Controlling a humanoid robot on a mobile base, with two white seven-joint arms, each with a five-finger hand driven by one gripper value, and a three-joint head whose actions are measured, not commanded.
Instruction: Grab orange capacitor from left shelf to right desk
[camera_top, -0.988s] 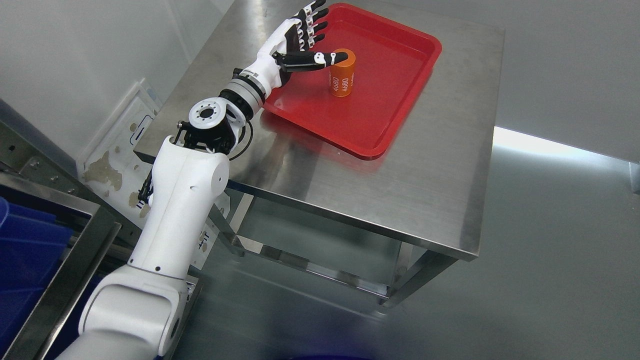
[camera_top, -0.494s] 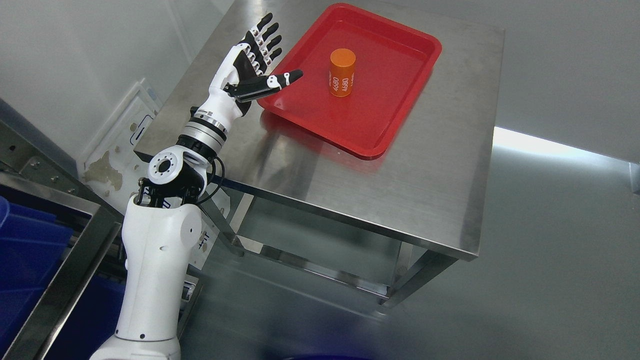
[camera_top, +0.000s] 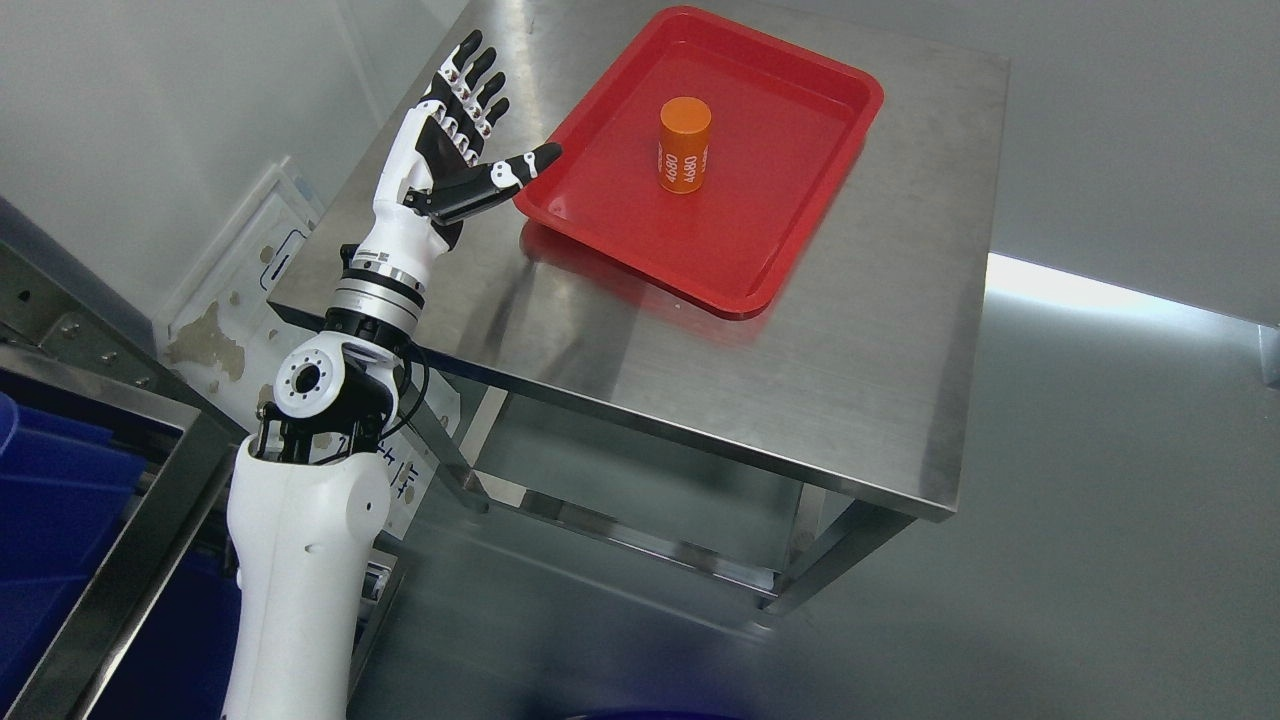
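Your orange capacitor stands upright in the red tray, a little toward the tray's far edge and roughly midway between its left and right rims, white print on its side facing the camera. The tray sits at the far middle part of the steel desk, its near corner pointing toward the middle of the surface. Your left hand is raised over the desk's left edge, thumb tip just over the tray's left rim and well apart from the capacitor; fingers spread and extended upward, thumb pointing toward the tray, nothing held. Right arm not in view. Blue bins and a steel frame show at the lower left of the view, presumably the shelf side. Judgement: the delivery looks done, since the part rests on the desk side and the hand is empty, so the step in hand reads as clearing away after release. Next move, as you would plan it: bring the arm down and back toward the robot's side, keeping the forearm and elbow off the desk edge and the thumb away from the tray rim, so the tray is not nudged and the capacitor does not tip.
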